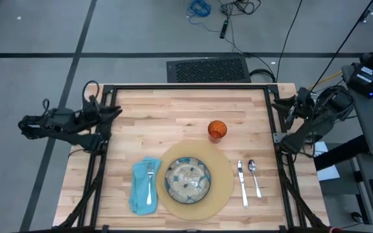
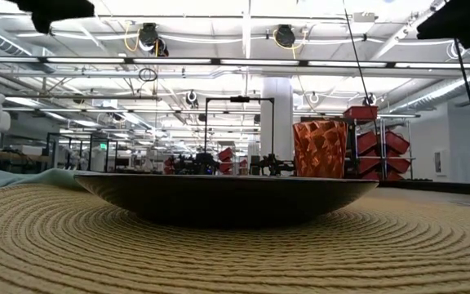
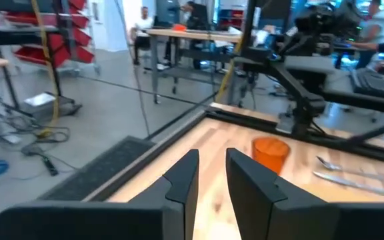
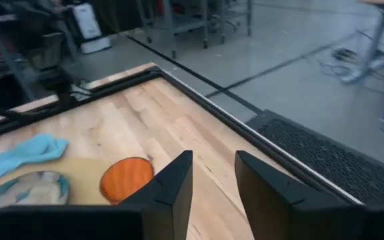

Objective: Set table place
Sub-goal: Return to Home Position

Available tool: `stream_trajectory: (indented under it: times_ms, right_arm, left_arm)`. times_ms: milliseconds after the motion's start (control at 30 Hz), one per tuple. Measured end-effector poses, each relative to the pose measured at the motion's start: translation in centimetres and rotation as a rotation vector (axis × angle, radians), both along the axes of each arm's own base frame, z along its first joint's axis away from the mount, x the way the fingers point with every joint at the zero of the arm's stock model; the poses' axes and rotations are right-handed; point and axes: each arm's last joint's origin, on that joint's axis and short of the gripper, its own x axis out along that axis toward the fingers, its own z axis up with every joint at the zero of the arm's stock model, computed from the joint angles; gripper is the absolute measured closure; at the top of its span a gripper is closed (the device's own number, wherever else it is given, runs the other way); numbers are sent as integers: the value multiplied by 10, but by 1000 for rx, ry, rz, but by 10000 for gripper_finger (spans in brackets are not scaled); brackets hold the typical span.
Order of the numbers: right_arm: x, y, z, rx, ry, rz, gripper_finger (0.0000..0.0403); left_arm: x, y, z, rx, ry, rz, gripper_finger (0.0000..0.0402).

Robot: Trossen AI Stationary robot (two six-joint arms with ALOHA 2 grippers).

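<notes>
Place setting complete on the table: left gripper and right gripper, both slightly spread and empty, flank it; only homing appears left.

Grey floor, black mat, blue cable, red bins.

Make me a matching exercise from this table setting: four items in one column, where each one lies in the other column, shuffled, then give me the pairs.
Column one:
1 fork
2 plate
3 cup
4 spoon

Column two:
A centred on the placemat
B lying on the napkin
C on the table, just right of the knife
D in the high view, above and right of the plate

Pairs: 1-B, 2-A, 3-D, 4-C
</notes>
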Motion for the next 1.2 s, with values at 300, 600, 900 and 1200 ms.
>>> stream_trajectory:
  times_ms: [300,600,900,1200]
  right_arm:
    - [13,18,-8,-40,-80,346,298]
    - [36,51,-38,44,-233,678,298]
    - [55,82,-79,46,-317,850,298]
    - [48,94,-103,-106,-300,698,298]
  left_arm:
    - [11,-7,-48,-30,-40,-127,341]
    - [23,-18,-69,-47,-159,-269,341]
    - [32,-30,-93,-82,-212,-360,341]
    - [38,-34,-129,-36,-210,-228,341]
